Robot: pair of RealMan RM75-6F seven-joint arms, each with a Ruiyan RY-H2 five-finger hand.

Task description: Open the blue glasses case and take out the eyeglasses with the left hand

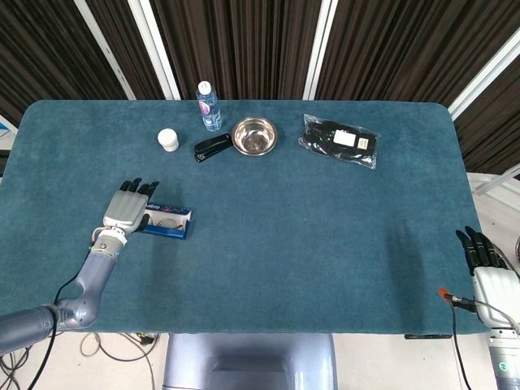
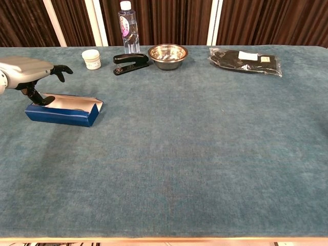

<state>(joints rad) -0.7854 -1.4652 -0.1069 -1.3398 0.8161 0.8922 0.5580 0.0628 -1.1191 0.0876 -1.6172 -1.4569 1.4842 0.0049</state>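
Observation:
The blue glasses case (image 1: 169, 221) (image 2: 66, 114) lies near the table's left edge, its top open and a pale inside showing. I cannot make out the eyeglasses clearly. My left hand (image 1: 123, 210) (image 2: 23, 69) hovers over the case's left end with fingers spread. One dark finger (image 2: 35, 95) reaches down and touches that end. It grips nothing that I can see. My right hand (image 1: 490, 272) hangs off the table's right front corner, fingers straight and apart, holding nothing. The chest view does not show it.
Along the back stand a water bottle (image 1: 208, 106) (image 2: 128, 26), a white jar (image 1: 168, 140) (image 2: 91, 59), a black stapler (image 1: 212, 149) (image 2: 130, 63), a steel bowl (image 1: 254, 136) (image 2: 167, 55) and a black packet (image 1: 340, 140) (image 2: 245, 60).

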